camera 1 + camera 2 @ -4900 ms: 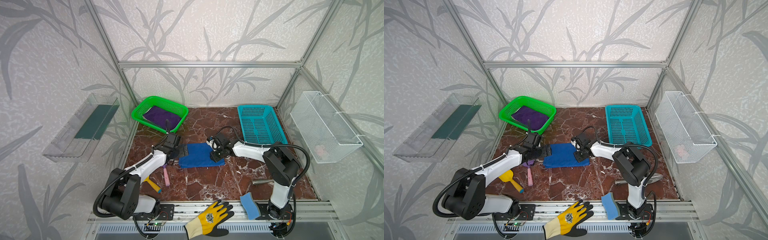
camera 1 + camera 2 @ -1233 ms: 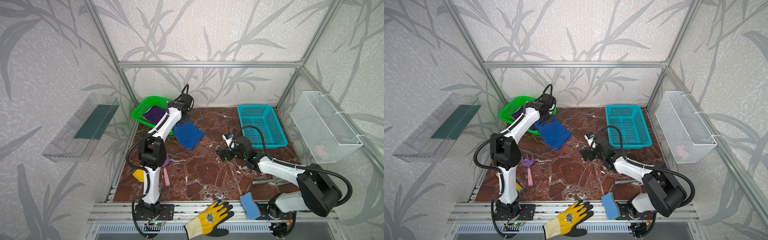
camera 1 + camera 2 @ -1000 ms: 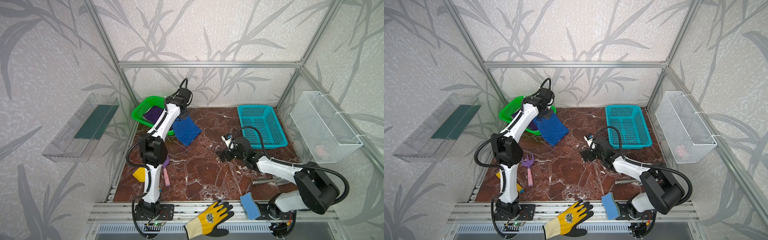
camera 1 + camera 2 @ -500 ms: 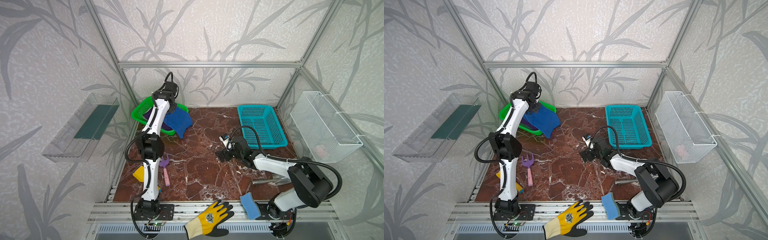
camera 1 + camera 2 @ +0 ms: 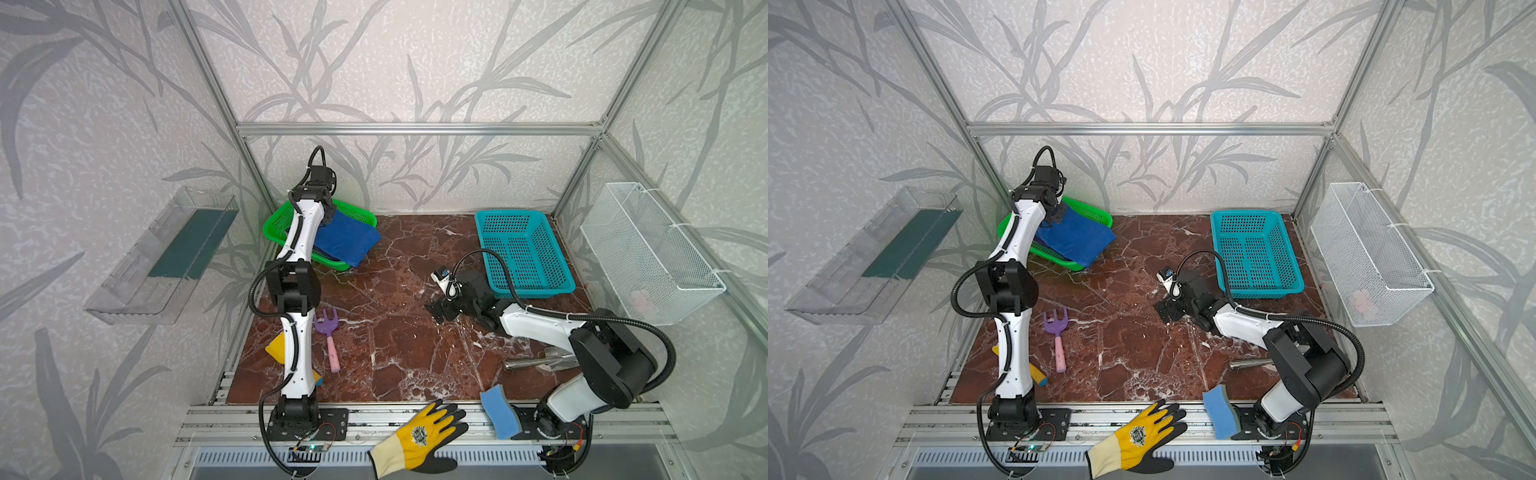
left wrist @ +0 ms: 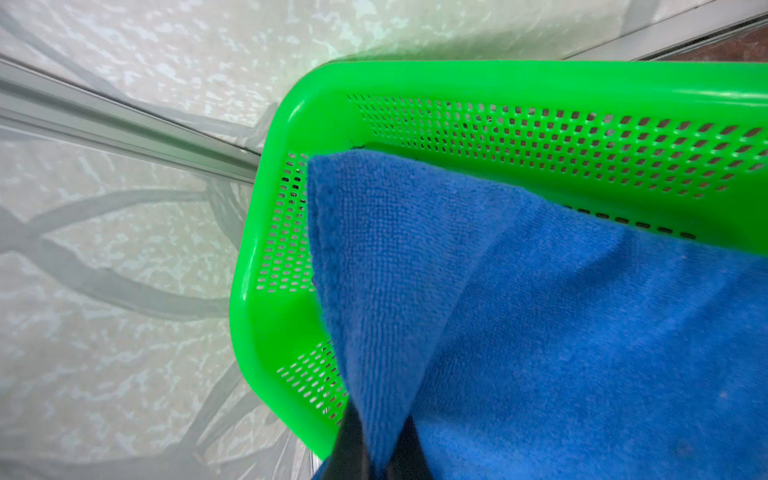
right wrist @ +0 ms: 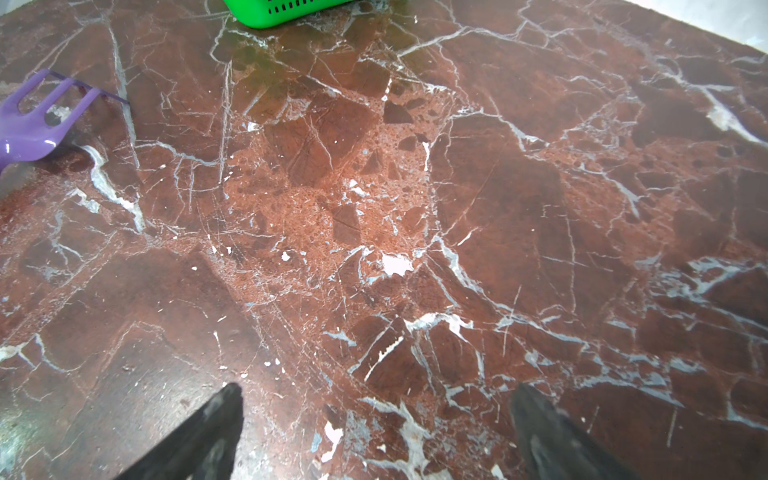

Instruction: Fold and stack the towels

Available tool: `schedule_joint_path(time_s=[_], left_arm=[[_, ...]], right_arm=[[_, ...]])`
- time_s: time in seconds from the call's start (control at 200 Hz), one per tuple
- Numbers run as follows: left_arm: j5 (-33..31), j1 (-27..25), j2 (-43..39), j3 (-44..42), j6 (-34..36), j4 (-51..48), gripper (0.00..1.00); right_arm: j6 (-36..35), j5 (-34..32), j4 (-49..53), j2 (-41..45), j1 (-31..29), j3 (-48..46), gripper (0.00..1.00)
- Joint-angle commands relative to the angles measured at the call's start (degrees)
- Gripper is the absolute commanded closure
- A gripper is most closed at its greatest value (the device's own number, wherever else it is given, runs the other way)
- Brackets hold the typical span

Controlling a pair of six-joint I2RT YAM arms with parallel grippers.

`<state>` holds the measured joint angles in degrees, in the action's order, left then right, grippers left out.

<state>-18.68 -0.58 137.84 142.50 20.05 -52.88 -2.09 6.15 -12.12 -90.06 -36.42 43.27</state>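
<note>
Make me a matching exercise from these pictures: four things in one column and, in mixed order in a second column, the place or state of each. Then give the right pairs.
Things
1. royal blue towel
2. teal basket
3. work glove
4. right gripper

Places or states
A. open, above the bare marble tabletop
B. lying on the front metal rail
C. pinched by the left gripper, over the green basket
D. empty, near the back right corner

Pairs: 1-C, 2-D, 3-B, 4-A
</note>
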Motion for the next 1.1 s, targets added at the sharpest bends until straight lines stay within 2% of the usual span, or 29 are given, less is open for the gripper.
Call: schedule_joint_path(time_s=[0.0, 0.345, 0.735, 0.815, 0.98, 1.095], left_arm=[[-1.85, 0.72, 2.52, 1.99, 2.61, 3.64, 1.00], [-7.44, 2.95, 9.04, 5.78, 3.73, 7.94, 1.00], [-11.19, 3.41, 10.46, 5.66, 6.87, 13.40, 1.00], [-12.08, 3.40, 11.34, 5.52, 7.34, 14.09, 0.74], [-13.69, 3.64, 12.79, 5.57, 8.01, 14.41, 0.51], [-15.29, 3.91, 12.98, 5.52, 8.47, 14.96, 0.43]], right_arm=[[-0.81, -1.39, 1.72, -0.71, -0.66, 1.89, 0.01], [-0.23, -3.07, 4.20, -1.26, -3.12, 2.50, 0.01], [-0.38, -2.75, 5.53, -5.29, -5.02, 5.66, 0.01], [-0.61, -2.68, 5.63, -5.91, -5.28, 6.20, 0.01], [-1.07, -2.81, 5.66, -6.14, -5.83, 6.50, 0.01], [-1.16, -2.90, 5.38, -5.82, -5.94, 6.14, 0.01]])
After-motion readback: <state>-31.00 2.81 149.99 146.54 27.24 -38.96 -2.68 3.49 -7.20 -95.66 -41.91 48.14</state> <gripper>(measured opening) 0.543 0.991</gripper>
